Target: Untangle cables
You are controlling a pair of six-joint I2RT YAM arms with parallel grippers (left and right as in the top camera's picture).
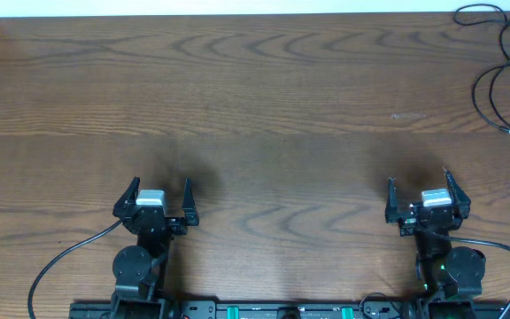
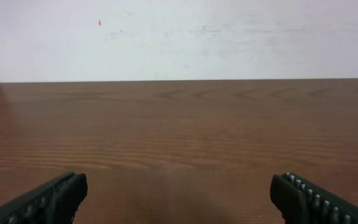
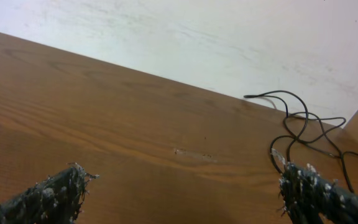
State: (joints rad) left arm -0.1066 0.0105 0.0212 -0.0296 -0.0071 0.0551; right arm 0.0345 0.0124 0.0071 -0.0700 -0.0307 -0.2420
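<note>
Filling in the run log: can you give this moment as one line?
phase: start | left gripper: open, empty | right gripper: open, empty | black cables: looped at table's far right corner, untouched

The bench (image 1: 264,97) under me is wood, mid-brown, with long grain lines and arched figure running across it; its finish is smooth with a soft satin sheen, not glossy. A small pale scuff breaks the surface toward the right side. The wall (image 2: 185,37) behind it is matt white, slightly smudged and uneven.

My left fingers (image 2: 48,200) look like matt black plastic or rubber, with ribbed, bumpy inner pads. My right fingers (image 3: 319,196) are the same dark material, but rougher, flecked with pale lint and frayed bits along the edges.

The cables (image 3: 303,124) are thin, black and smooth-skinned, with a faint shine on their jackets.
</note>
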